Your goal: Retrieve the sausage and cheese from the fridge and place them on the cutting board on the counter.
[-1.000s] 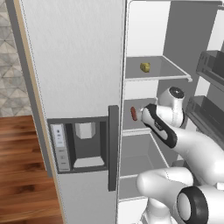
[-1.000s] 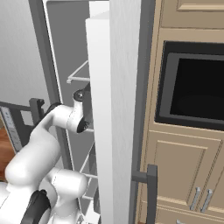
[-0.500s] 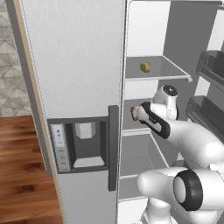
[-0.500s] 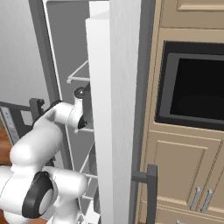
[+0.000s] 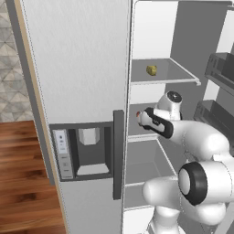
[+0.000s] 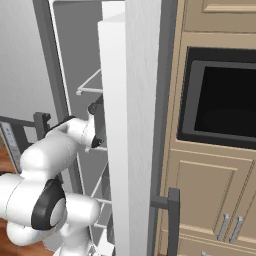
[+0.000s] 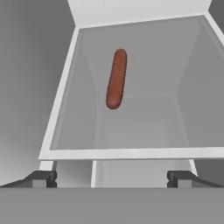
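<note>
1. The fridge stands with its left door shut and its right compartment open. In the left base view the cheese sits on the upper shelf, at about 11 o'clock from the arm's wrist.
2. The sausage lies on the middle shelf. In the hand view it runs roughly from 12 to 6 o'clock, well ahead of the gripper, nothing touching it.
3. The fingers stand wide apart and hold nothing.
4. Handling, as a judgement: the sausage looks light, slightly yielding and smooth, and being round it may roll on the flat shelf. The best hold is probably across its middle, fingers squeezing the narrow width, with a gentle closing.
5. The cheese looks small, light and firm, with flat faces that should grip well.
6. Hard to make out: in the left base view the wrist covers nearly all of the sausage, leaving a red sliver at the door's edge. In the right base view the open door hides the shelves. The cutting board's whereabouts cannot be told.
</note>
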